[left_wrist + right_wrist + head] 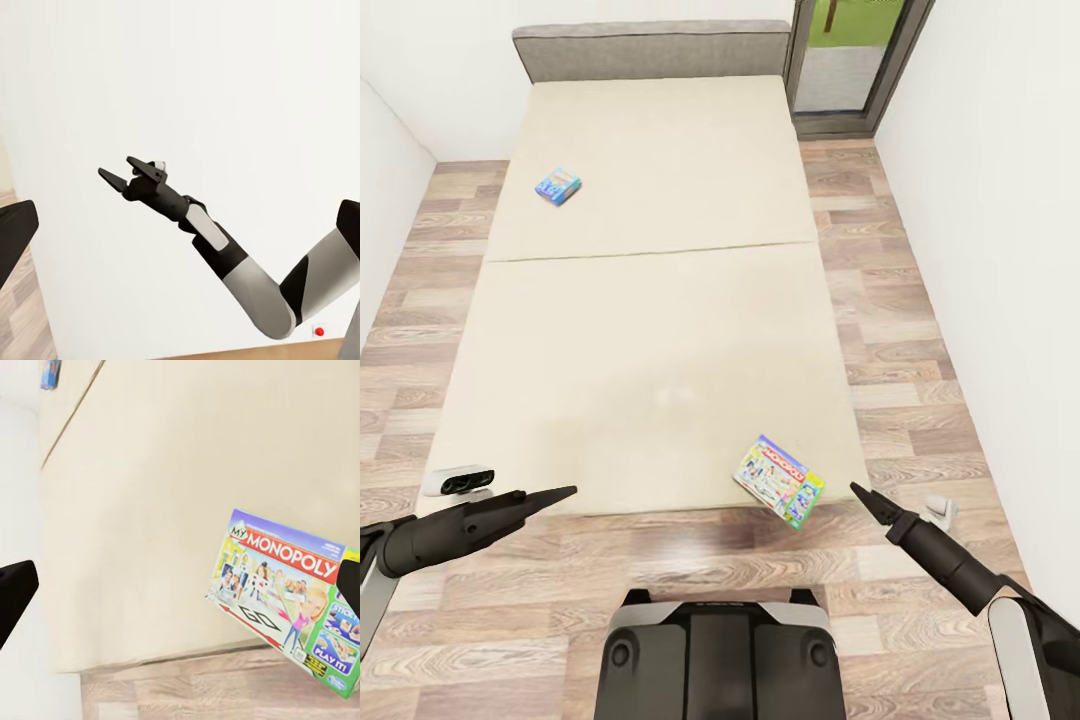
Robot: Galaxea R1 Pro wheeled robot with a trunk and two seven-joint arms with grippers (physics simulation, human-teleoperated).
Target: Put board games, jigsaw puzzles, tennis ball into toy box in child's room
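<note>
Two board games lie on the beige bed (650, 330). A small blue one (558, 186) sits far back on the left section. The white-green Monopoly box (780, 480) rests at the front right corner, partly over the mattress edge. In the right wrist view the Monopoly box (289, 600) is close ahead and the blue box (51, 373) is far off. My right gripper (858, 491) hovers open just right of the Monopoly box, holding nothing. Its spread fingers also appear in the left wrist view (115, 166). My left gripper (565, 491) is open and empty at the bed's front left.
A grey headboard (650, 50) closes the far end, with a dark-framed window (855, 60) beside it. White walls flank narrow wood-floor strips. A small white-black device (458, 481) and a white object (940, 510) are my wrist cameras. A red wall button (319, 331) shows. My base (715, 650) faces the bed foot.
</note>
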